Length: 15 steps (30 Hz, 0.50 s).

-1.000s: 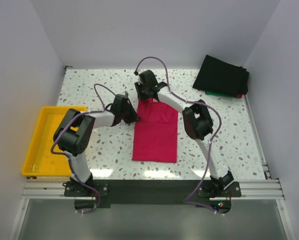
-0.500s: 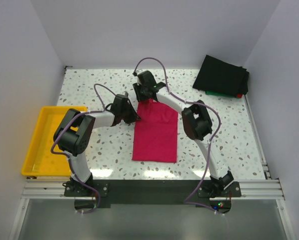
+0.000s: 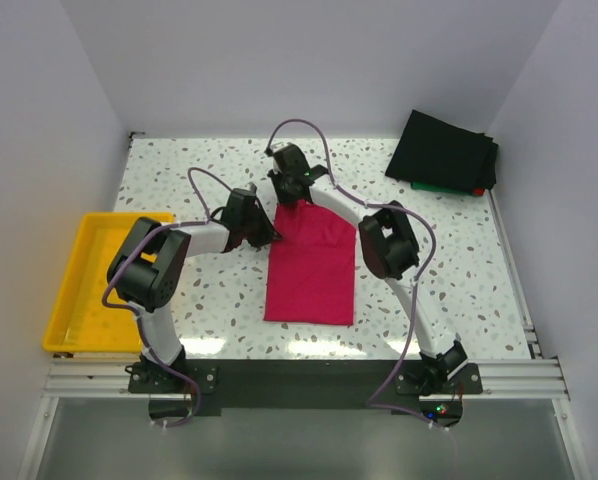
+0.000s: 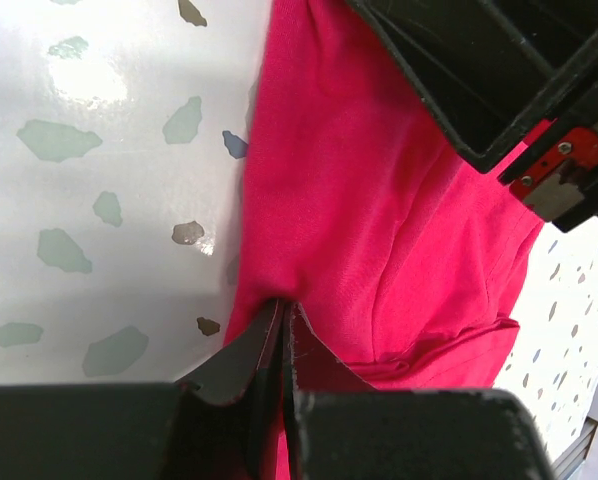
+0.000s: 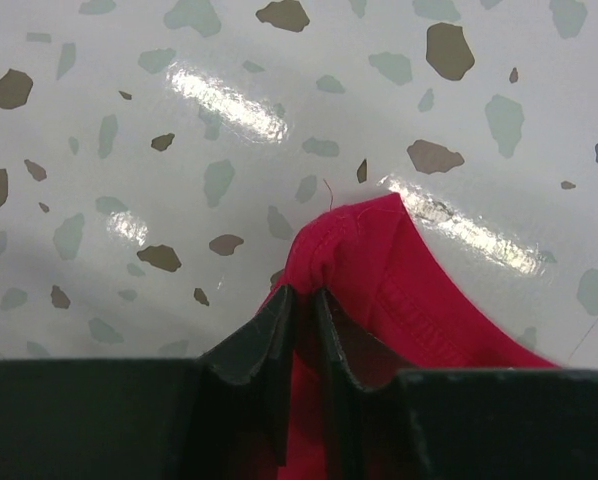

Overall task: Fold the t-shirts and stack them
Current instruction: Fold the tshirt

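A crimson-pink t-shirt lies folded into a long strip in the middle of the table. My left gripper is shut on its left edge near the far end; the left wrist view shows the cloth pinched between the closed jaws. My right gripper is shut on the shirt's far left corner; the right wrist view shows that corner bunched between the jaws. A stack of folded shirts, black on top with green and red edges showing, lies at the far right.
A yellow plastic tray sits at the table's left edge. White walls close in the far side and both sides. The speckled tabletop is bare around the shirt.
The right gripper has moved down slightly with the shirt corner. The left arm and the shirt body have hardly moved.
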Each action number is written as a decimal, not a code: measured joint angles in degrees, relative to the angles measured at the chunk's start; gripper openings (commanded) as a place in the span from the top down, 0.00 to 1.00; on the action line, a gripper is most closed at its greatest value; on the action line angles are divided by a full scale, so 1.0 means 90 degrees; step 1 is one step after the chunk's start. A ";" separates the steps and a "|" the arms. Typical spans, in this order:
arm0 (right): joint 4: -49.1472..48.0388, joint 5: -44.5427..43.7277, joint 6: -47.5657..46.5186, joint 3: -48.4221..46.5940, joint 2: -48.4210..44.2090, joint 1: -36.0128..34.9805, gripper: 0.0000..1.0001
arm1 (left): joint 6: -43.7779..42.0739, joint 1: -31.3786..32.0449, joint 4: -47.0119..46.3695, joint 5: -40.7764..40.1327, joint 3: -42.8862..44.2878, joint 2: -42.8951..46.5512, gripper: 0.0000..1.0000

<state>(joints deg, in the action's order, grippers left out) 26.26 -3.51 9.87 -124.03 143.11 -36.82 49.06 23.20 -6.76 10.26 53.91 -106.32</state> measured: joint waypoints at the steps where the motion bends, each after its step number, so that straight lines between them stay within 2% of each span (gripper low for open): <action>1: 0.0012 0.0000 0.0000 -0.0002 0.0002 0.0000 0.86 | 0.0000 0.0000 -0.0005 0.0000 0.0000 -0.0002 0.92; 6: -0.0056 0.0100 0.0066 -0.0002 0.0000 0.0015 0.92 | 0.0002 0.0000 -0.0012 0.0002 0.0000 -0.0007 0.93; 15: -0.0668 0.0928 0.0653 0.0107 -0.0046 0.0323 0.94 | 0.0000 -0.0005 -0.0012 0.0002 0.0000 -0.0007 0.93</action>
<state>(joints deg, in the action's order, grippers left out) 20.25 4.84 15.75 -123.07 142.69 -33.91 49.06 23.16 -6.87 10.28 53.91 -106.39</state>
